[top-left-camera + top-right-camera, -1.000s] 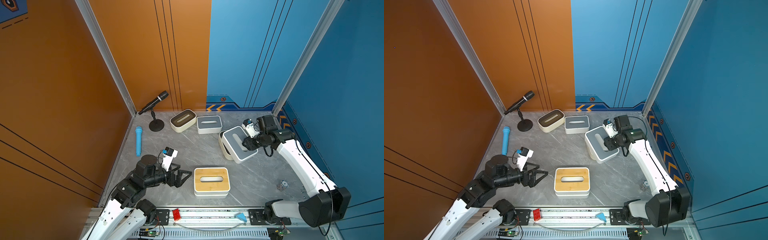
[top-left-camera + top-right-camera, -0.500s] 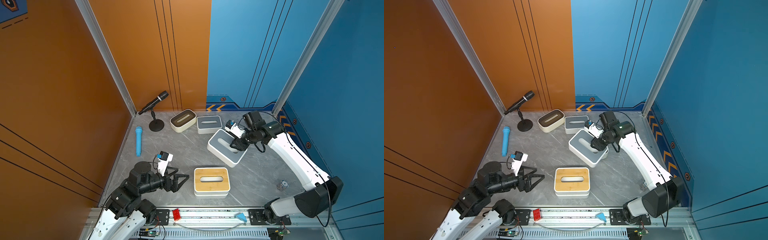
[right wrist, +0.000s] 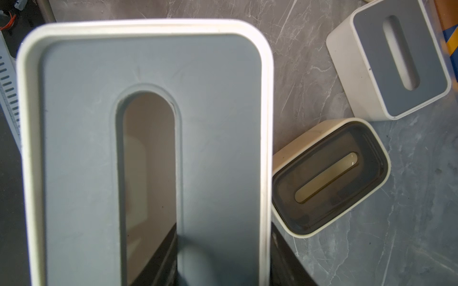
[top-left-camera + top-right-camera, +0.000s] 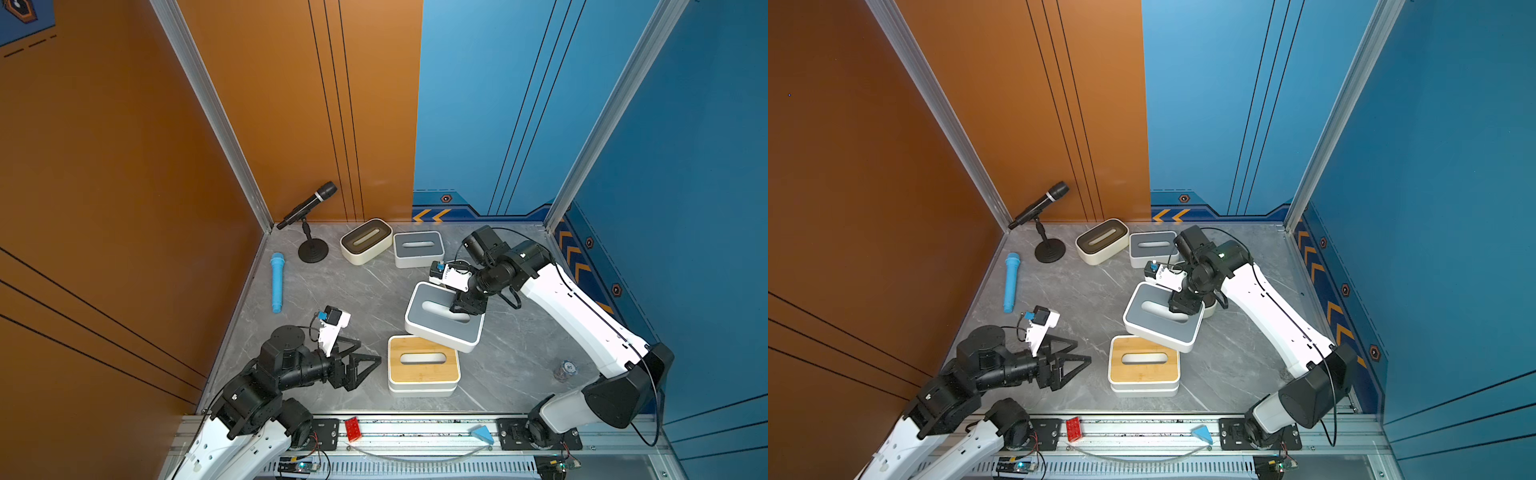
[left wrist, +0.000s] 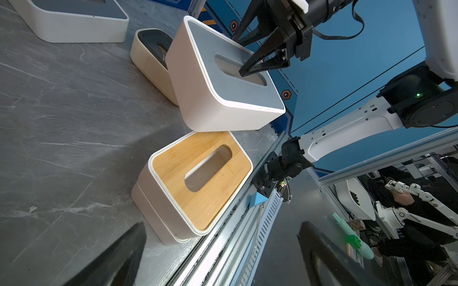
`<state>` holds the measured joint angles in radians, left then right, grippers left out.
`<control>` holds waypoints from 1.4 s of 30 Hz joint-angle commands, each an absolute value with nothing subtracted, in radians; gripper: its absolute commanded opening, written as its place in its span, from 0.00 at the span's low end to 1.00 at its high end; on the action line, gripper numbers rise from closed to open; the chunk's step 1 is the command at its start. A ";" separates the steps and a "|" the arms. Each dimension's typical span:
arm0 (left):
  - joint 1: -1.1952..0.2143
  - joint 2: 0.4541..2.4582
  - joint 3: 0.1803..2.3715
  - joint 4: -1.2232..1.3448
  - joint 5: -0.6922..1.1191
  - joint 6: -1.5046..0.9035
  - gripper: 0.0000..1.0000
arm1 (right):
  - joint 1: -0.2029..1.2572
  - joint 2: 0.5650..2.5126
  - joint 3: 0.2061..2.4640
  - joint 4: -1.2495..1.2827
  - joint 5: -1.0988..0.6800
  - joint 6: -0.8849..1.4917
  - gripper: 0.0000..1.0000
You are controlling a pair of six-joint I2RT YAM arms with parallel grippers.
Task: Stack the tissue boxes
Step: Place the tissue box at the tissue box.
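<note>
Grey marble tabletop (image 4: 332, 291) lies between orange and blue walls. Toward the middle, the right gripper (image 4: 463, 307) pinches a grey-lidded tissue box (image 4: 432, 328), one finger down in the slot and the other outside the box wall. It holds the box tilted over the far right corner of the bamboo-lidded box (image 4: 403, 374), which sits near the front rail on another white box (image 4: 419, 390). Whether the two touch I cannot tell. At near left, the left gripper (image 4: 369, 351) stands spread wide, pointing at that pile.

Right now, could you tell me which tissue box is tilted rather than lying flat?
The grey-lidded box held by the right gripper, overlapping the edge of the bamboo-lidded box; all the others lie flat.
</note>
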<state>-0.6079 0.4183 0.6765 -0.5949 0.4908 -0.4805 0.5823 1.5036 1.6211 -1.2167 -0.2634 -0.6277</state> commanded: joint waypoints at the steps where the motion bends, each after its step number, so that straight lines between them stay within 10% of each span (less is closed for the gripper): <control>1: -0.618 0.397 0.667 -0.580 0.507 -0.483 0.98 | 0.600 1.505 1.673 -1.254 -0.304 -0.665 0.33; 42: -0.623 0.435 0.651 -0.523 0.587 -0.483 0.98 | 0.752 1.466 1.631 -1.241 -0.390 -0.755 0.31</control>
<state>-0.6212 0.4320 0.6666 -0.5484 0.5564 -0.4805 0.7422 1.4979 1.6417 -1.2236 -0.3485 -0.7372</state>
